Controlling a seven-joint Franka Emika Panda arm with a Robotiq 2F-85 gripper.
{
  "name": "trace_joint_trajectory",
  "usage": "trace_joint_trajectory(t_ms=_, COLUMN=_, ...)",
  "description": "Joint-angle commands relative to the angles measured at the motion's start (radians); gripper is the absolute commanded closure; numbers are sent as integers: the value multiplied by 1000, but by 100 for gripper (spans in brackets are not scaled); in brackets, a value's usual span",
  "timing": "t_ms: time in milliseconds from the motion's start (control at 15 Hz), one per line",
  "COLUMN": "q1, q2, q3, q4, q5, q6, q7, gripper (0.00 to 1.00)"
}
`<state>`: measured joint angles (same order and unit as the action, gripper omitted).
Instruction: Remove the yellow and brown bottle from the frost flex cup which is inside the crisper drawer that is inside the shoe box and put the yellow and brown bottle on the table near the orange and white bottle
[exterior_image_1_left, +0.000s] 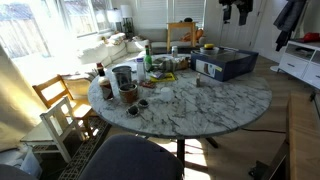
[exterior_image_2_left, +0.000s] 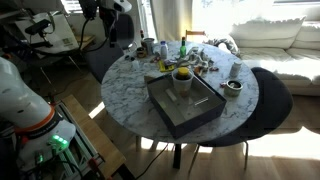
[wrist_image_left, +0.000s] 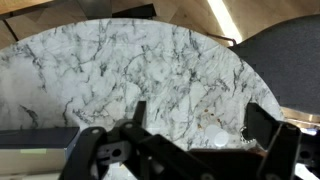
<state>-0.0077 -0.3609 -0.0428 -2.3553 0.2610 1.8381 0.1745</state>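
Observation:
The dark navy shoe box (exterior_image_2_left: 172, 118) lies on the round marble table (exterior_image_2_left: 130, 85), and shows in both exterior views (exterior_image_1_left: 228, 67). Inside it a pale cup (exterior_image_2_left: 182, 88) stands with the yellow and brown bottle (exterior_image_2_left: 183, 73) sticking out of its top; the bottle also shows as a yellow spot (exterior_image_1_left: 210, 47). My gripper (wrist_image_left: 203, 125) is open and empty above the marble, away from the box. In the wrist view a small white-capped thing with orange marks (wrist_image_left: 215, 137) sits on the table between my fingers. The arm hangs at the table's left side in the second exterior view.
Several cans, bottles and small dishes crowd one side of the table (exterior_image_1_left: 125, 80). A small bowl (exterior_image_2_left: 232, 87) sits near the box. Wooden chairs (exterior_image_1_left: 60, 105) and a dark chair (exterior_image_2_left: 270, 95) stand around the table. A box edge shows in the wrist view (wrist_image_left: 35, 137).

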Motion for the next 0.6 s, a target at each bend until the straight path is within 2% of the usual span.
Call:
trace_joint_trajectory(t_ms=0, q1=-24, q2=5, q3=4, q4=6, q5=-4, q6=41, q7=-2, gripper=0)
trace_joint_trajectory(t_ms=533, q1=-157, q2=50, q3=-71, q4=34, q5=-53, q6=282, q7=59, gripper=0)
